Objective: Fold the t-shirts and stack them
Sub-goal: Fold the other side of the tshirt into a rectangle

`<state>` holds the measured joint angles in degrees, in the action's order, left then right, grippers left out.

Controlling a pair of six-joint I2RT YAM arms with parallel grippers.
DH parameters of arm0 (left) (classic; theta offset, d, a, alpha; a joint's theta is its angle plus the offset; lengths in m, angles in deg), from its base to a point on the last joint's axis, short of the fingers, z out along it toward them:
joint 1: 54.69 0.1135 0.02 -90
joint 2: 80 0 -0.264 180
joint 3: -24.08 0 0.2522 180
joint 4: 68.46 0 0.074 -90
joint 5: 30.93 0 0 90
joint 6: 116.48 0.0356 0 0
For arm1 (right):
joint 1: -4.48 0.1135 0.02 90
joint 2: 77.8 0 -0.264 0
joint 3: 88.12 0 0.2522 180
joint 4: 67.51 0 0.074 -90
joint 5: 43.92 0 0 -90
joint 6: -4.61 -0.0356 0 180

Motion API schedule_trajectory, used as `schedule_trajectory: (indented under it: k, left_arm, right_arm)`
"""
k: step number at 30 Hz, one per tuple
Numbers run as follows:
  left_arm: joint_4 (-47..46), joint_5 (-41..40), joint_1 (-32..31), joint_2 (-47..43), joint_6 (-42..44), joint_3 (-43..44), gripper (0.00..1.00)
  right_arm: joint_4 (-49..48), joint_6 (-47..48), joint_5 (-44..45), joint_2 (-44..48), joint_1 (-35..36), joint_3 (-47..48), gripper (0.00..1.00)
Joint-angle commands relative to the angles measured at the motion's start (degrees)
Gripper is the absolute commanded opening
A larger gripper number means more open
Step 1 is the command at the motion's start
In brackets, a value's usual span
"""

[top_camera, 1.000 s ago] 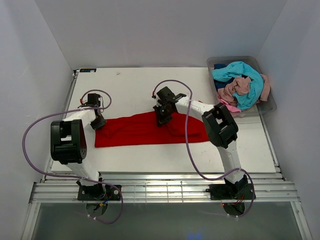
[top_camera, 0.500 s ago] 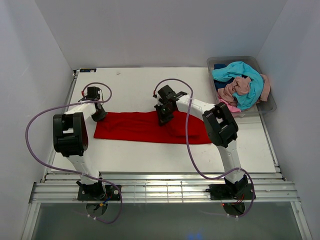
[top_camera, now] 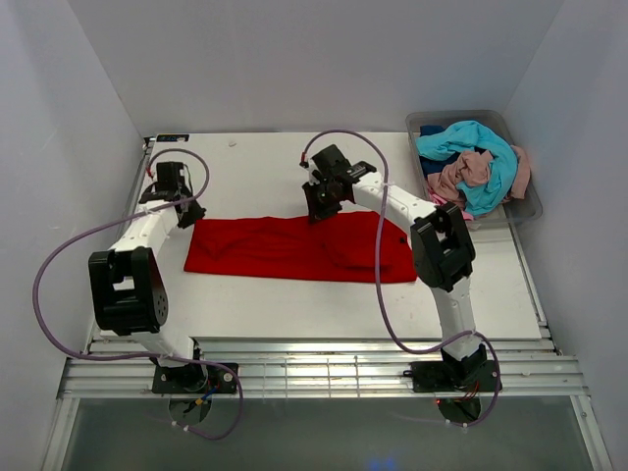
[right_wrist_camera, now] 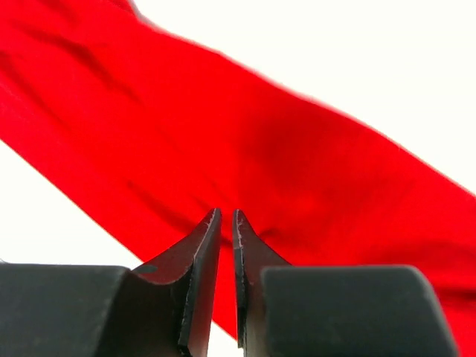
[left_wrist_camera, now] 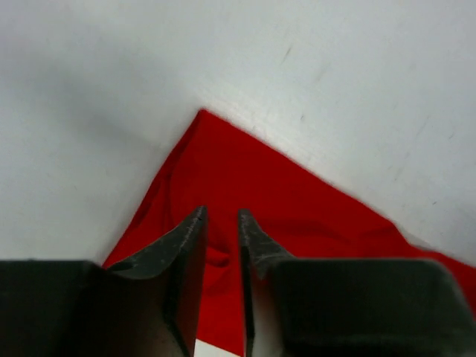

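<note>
Red t-shirt: the red t-shirt (top_camera: 294, 250) lies as a long band across the middle of the worktop (top_camera: 265, 167), running left to right. It sits well apart from the near edge. It looks folded lengthwise already, and a cross fold is not yet made.

Left tool: the left tool (top_camera: 186, 211) sits at the band's far-left corner. In the wrist view its fingers (left_wrist_camera: 186, 238) stand close together with a pucker of red below them. I judge it raised above the cloth just inside that corner.

Right tool: the right tool (top_camera: 318, 209) is at the far long edge, about midway along it. Its fingers (right_wrist_camera: 201, 245) are almost together over red cloth. No cloth is pinched between them.

Why there: two tools raised over one edge could take hold and draw that edge taut and straight. That would probably keep the band flat and square to the worktop's edges.

Other t-shirts: a heap of t-shirts (top_camera: 471, 147), turquoise and pink showing, waits in the bin (top_camera: 459, 115) at the far right corner, out of the folding area.

Next need: the right end looks lumpier than the left, so it likely wants smoothing before an end is carried over.

Risk: a thin pinch near a corner could slip and skew the edge.
</note>
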<state>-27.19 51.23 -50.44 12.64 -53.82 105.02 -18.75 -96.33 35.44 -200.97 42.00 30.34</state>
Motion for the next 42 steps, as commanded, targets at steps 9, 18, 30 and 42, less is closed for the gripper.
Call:
schedule_trajectory:
  k: [9, 18, 30, 42]
  left_arm:
    - [2.90, 4.49, -1.09, 1.40, -2.37, -9.52, 0.26]
    - [2.55, 4.32, -1.79, 1.49, -2.55, -9.87, 0.27]
    - [4.75, -1.65, -1.97, -2.20, -1.06, -14.88, 0.00]
    - [9.41, -8.86, -1.88, -11.07, -1.32, -14.18, 0.03]
  right_arm:
    - [-1.43, -1.01, 0.88, 14.79, 0.01, -12.06, 0.18]
    - [-1.34, -1.63, 1.23, 18.49, 0.01, -15.41, 0.18]
    - [-2.13, -2.68, 2.46, 21.75, 0.01, -19.01, 0.17]
    - [-3.19, -3.30, 2.11, 23.42, 0.01, -22.35, 0.17]
